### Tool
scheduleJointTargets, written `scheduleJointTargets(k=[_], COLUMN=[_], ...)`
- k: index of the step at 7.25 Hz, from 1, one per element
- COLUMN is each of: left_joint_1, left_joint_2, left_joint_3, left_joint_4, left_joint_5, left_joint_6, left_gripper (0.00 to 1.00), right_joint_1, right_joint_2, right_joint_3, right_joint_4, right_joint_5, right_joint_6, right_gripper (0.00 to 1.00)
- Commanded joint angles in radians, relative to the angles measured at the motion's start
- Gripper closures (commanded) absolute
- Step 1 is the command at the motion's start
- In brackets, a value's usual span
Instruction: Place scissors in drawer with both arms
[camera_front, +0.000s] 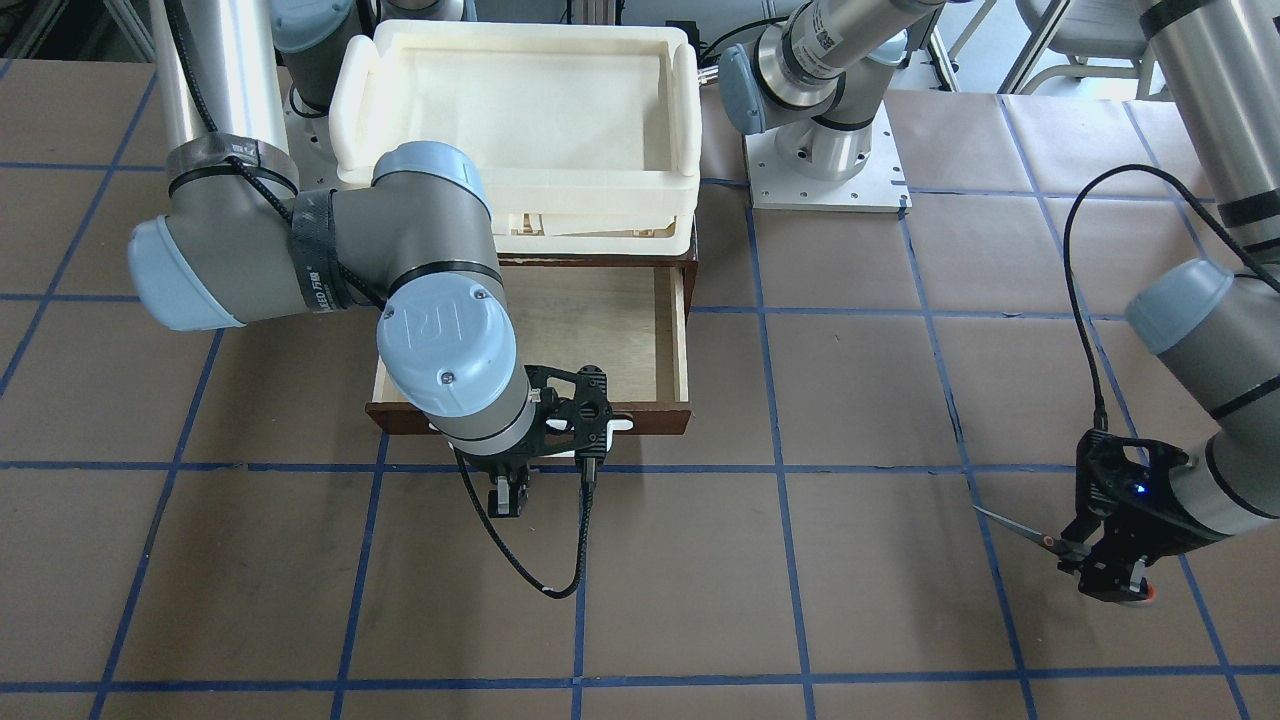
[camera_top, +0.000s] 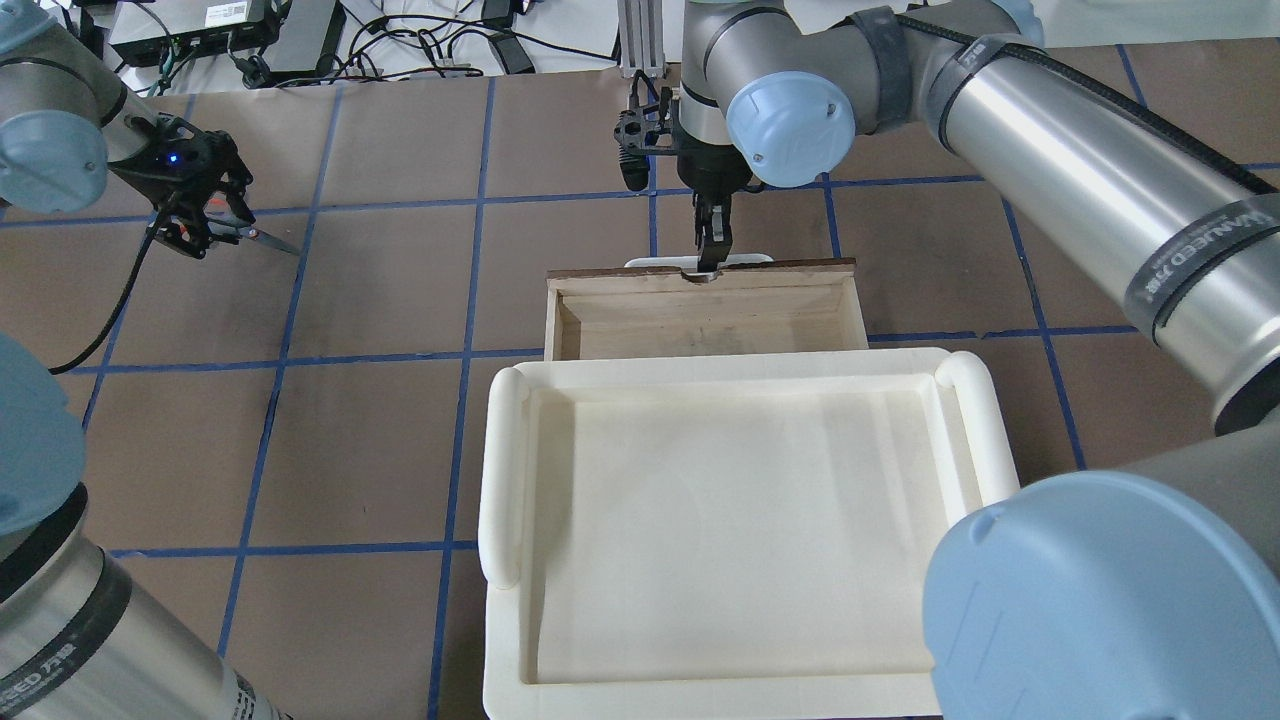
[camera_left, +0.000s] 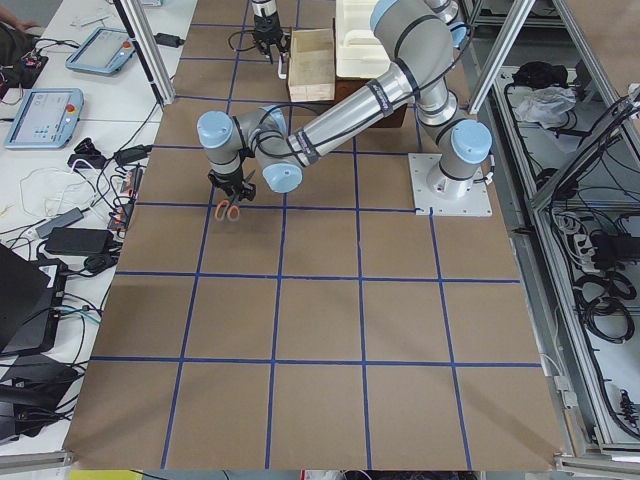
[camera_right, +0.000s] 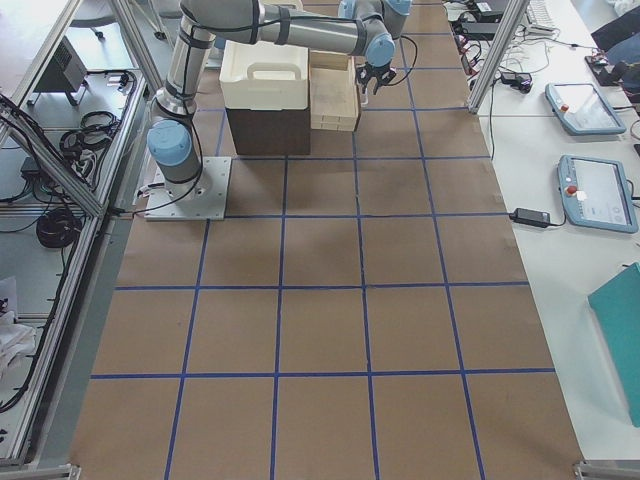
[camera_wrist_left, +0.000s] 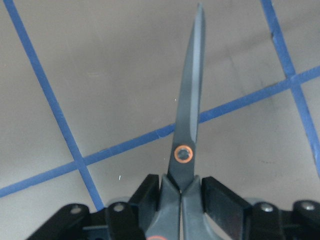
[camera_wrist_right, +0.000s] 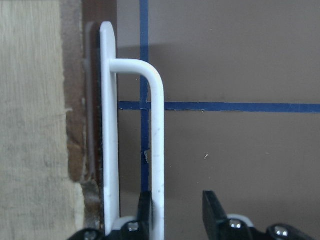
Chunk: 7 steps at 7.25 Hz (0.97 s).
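Observation:
The scissors are clamped at the handles in my left gripper, blades closed and pointing toward the drawer, above the brown table. They also show in the front view and the overhead view, well to the side of the drawer. The dark brown drawer is pulled out, its pale inside bare. My right gripper stands at the drawer's white bar handle, jaws apart around the bar, one finger against it. It also shows in the overhead view.
A cream-white plastic tray sits on top of the cabinet, over the drawer's back part. Blue tape lines grid the brown table. The right arm's elbow hangs over the drawer's left side in the front view.

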Motion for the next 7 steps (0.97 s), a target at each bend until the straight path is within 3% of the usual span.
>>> scheduleJointTargets(k=[1,3,7], left_joint_1=[-0.061,-0.136,-0.352], left_joint_2=[0.086,0.149,0.247], left_joint_3=[0.0,-0.008,-0.049], left_joint_4=[-0.111,-0.197,-0.216], left_joint_5=[-0.001,-0.002,0.013], left_joint_6=[-0.163,-0.379,-0.78], left_gripper=[0.7,0.7,0.7], right_joint_1=[0.0,0.0,-0.005], right_joint_2=[0.009,0.02,0.022], right_joint_3=[-0.008,-0.025,-0.025], right_joint_4=[-0.011,-0.011,-0.014], right_joint_5=[0.003,0.0,0.001], right_joint_6=[0.0,0.0,-0.001], right_gripper=[0.56,0.56,0.55])
